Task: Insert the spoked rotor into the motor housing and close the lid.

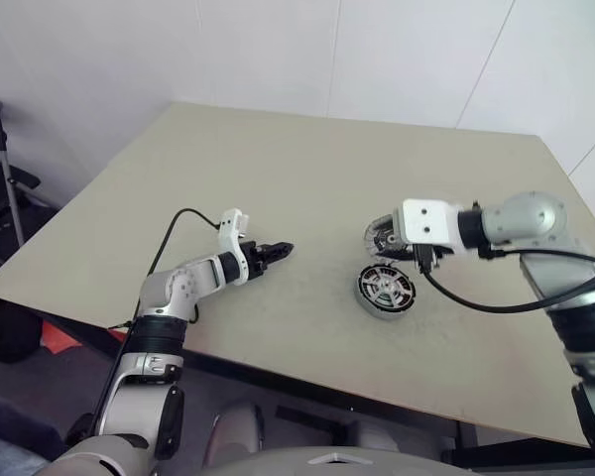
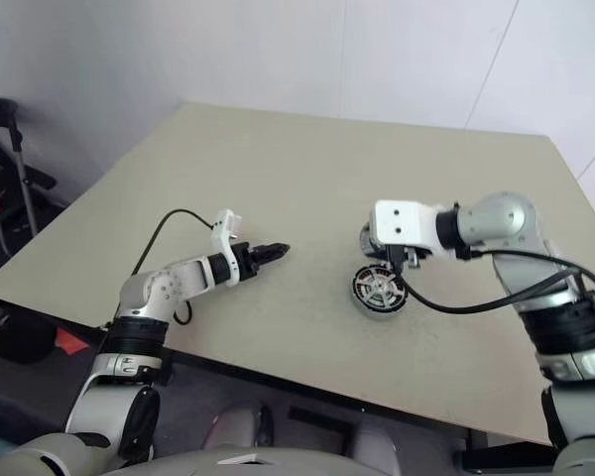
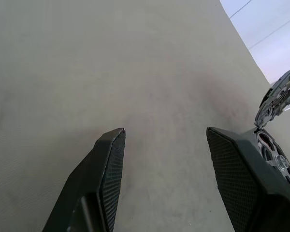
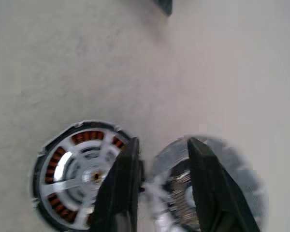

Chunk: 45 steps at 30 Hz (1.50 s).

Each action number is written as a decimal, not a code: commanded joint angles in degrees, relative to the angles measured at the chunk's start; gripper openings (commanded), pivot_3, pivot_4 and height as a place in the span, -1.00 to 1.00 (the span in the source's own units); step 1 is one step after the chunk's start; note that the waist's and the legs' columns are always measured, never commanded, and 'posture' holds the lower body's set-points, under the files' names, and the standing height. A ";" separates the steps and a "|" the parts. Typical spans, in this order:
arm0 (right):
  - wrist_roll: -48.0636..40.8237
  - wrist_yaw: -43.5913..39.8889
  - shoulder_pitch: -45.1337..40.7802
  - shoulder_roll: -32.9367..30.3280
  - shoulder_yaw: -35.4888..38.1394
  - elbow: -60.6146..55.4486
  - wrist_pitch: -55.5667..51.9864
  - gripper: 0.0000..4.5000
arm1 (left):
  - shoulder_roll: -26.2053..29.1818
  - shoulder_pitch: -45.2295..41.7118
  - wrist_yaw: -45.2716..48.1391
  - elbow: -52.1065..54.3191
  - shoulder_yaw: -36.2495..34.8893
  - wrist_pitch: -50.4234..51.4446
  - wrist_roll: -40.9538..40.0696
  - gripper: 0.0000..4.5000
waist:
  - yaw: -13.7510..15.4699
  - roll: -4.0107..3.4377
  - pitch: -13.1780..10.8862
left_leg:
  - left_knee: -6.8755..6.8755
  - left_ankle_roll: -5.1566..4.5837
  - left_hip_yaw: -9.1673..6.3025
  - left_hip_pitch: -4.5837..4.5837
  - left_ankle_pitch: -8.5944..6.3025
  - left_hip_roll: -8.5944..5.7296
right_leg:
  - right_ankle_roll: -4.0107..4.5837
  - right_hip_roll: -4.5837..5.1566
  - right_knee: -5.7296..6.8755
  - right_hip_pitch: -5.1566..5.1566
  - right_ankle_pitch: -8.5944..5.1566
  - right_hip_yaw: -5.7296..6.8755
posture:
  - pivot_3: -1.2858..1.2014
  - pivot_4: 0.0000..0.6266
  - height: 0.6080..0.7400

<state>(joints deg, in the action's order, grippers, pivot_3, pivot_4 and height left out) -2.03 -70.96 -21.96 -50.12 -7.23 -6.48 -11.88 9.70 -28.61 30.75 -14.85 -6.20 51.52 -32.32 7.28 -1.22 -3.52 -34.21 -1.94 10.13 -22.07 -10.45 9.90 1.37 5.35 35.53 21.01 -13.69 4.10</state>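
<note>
A plain beige table (image 1: 307, 188) stands against white panelled walls (image 1: 397, 50), with dark equipment (image 1: 5, 198) on the floor at the far left. The spoked rotor (image 1: 386, 289) sits inside the motor housing (image 1: 371, 304) right of centre, the lid (image 1: 382, 234) raised on its far side. The right gripper (image 4: 160, 147) hovers there, jaws slightly parted, empty. The left gripper (image 3: 164, 137) gapes open over bare table.

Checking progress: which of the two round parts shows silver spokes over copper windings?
The motor housing, with the spoked rotor seated in it; the lid beside it is ribbed with a dark centre.
</note>
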 commanded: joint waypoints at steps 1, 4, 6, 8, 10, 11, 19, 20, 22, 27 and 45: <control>-3.35 2.59 4.06 -0.66 3.99 -4.96 -6.05 -0.72 | 0.67 -0.90 0.57 1.53 -0.47 -0.40 -0.37 0.26 | -0.15 -0.03 -0.01 | 0.01 0.00 0.01 0.00 0.00 0.00 | 0.00 0.00 0.00 0.03 0.00 -0.02 | 0.03 -1.00 1.00; -4.60 4.24 7.24 -0.87 5.53 -6.83 -9.15 -0.99 | 1.22 -1.60 1.17 0.88 -0.34 -0.36 -0.26 0.26 | -0.46 -0.04 -0.01 | 0.05 0.04 0.02 0.05 0.02 0.01 | -0.01 -0.03 0.01 0.07 0.00 -0.06 | 0.03 -1.00 1.00; -5.32 5.15 7.80 -0.74 6.20 -7.77 -10.49 -0.99 | 1.43 -1.96 1.44 0.47 -0.29 -0.39 -0.17 0.26 | -0.47 -0.04 -0.01 | 0.08 0.09 0.02 0.12 0.04 0.02 | -0.02 -0.06 0.01 0.07 -0.01 -0.08 | 0.03 -1.00 1.00; -5.89 6.20 7.87 -0.39 6.67 -8.61 -11.93 -0.99 | 1.49 -2.30 1.66 -0.01 -0.12 -0.51 0.01 0.26 | -0.42 -0.03 -0.01 | 0.10 0.11 0.02 0.15 0.06 0.02 | -0.04 -0.06 0.01 0.05 -0.02 -0.10 | 0.03 -1.00 1.00; -6.43 6.78 7.63 -0.33 6.64 -8.99 -12.90 -0.99 | 1.46 -2.50 1.80 -0.29 0.06 -0.62 0.15 0.26 | -0.34 -0.03 -0.01 | 0.10 0.11 0.02 0.16 0.06 0.01 | -0.05 -0.06 -0.03 0.03 -0.02 -0.12 | 0.03 -1.00 1.00; -6.87 6.92 7.44 -0.28 6.58 -9.08 -13.49 -0.99 | 1.43 -2.56 1.84 -0.37 0.11 -0.65 0.20 0.26 | -0.30 -0.03 -0.01 | 0.10 0.11 0.02 0.15 0.06 0.00 | -0.05 -0.06 -0.05 0.03 -0.02 -0.13 | 0.03 -1.00 1.00; -4.42 9.37 9.85 3.62 0.14 -0.01 -11.09 -0.99 | 1.36 -2.48 1.80 -0.24 0.11 -0.70 0.33 0.26 | -0.27 0.01 0.01 | 0.17 0.11 0.01 0.15 0.05 0.00 | -0.04 -0.06 -0.12 0.00 -0.01 -0.12 | 0.03 -1.00 1.00; -4.33 9.42 10.46 4.33 -0.59 1.59 -10.65 -0.99 | 1.32 -2.45 1.74 -0.19 0.07 -0.70 0.33 0.26 | -0.27 0.00 0.01 | 0.18 0.11 0.02 0.13 0.05 0.00 | -0.04 -0.06 -0.12 0.02 -0.01 -0.12 | 0.03 -1.00 1.00; -2.52 10.05 11.43 4.53 -2.04 4.18 -8.08 -0.99 | 1.31 -2.34 1.62 -0.02 -0.03 -0.68 0.32 0.26 | -0.41 0.02 0.07 | 0.20 0.11 0.04 0.17 0.04 -0.02 | -0.04 -0.05 -0.13 0.00 -0.01 -0.14 | 0.03 -1.00 1.00; -3.46 10.48 9.30 4.60 -1.12 5.63 -6.42 -0.99 | 1.52 -2.06 1.49 0.17 -0.45 -0.68 0.34 0.26 | -0.46 0.22 0.15 | 0.67 0.19 0.04 1.02 0.07 -0.02 | -0.47 -0.11 -0.75 -0.82 -0.27 -0.13 | 0.03 -1.00 1.00; -10.39 5.89 11.85 -3.61 6.79 -5.10 -11.31 -0.99 | 1.48 -1.85 1.71 0.24 -0.21 -0.51 0.55 0.26 | -0.13 0.22 0.15 | 1.11 0.01 0.08 0.06 0.18 -0.13 | 0.00 -0.15 -0.74 0.20 -0.05 -0.21 | 0.03 -1.00 1.00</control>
<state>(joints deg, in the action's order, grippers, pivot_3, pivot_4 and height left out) -10.84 -64.55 -10.43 -52.68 -2.50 -9.38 -22.90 10.93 -29.72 32.00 -16.09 -6.29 51.57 -31.49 7.15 -1.01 -3.37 -33.13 -1.95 10.21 -22.06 -10.28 9.77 1.37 5.20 34.79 21.22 -13.74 3.90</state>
